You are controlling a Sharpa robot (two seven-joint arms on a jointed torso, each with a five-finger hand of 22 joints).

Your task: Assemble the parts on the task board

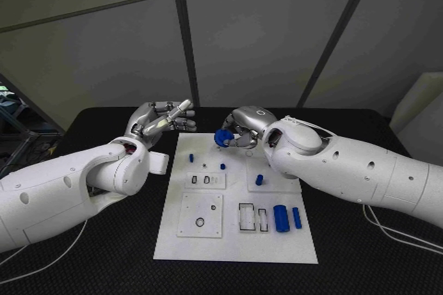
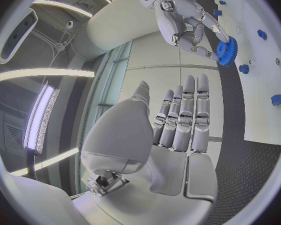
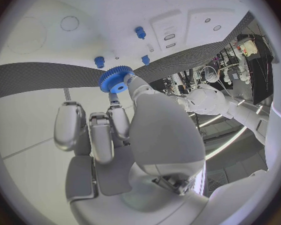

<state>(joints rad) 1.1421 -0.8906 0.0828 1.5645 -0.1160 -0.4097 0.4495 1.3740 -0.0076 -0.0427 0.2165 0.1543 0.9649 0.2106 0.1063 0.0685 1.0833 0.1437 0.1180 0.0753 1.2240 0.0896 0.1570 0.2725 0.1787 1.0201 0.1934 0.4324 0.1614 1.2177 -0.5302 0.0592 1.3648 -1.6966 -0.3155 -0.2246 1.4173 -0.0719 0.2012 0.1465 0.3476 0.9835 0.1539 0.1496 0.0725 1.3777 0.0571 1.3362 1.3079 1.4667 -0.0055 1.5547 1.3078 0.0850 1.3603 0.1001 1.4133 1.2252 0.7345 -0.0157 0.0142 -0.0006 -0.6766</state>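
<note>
Your right hand pinches blue gear btwn fingertips, held above far edge of task board. Gear teeth + centre hole clear in right wrist view. Your left hand holds nothing, fingers straight & apart, hovers left of board's far end. Blue pegs lie near board's right edge.

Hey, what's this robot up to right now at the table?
It is assembling small blue parts on the white task board. The right hand pinches a blue gear in its fingers over the board's far edge. The left hand is raised beside the board, fingers straight, holding nothing. Two blue cylinders lie on the board's near right.
</note>
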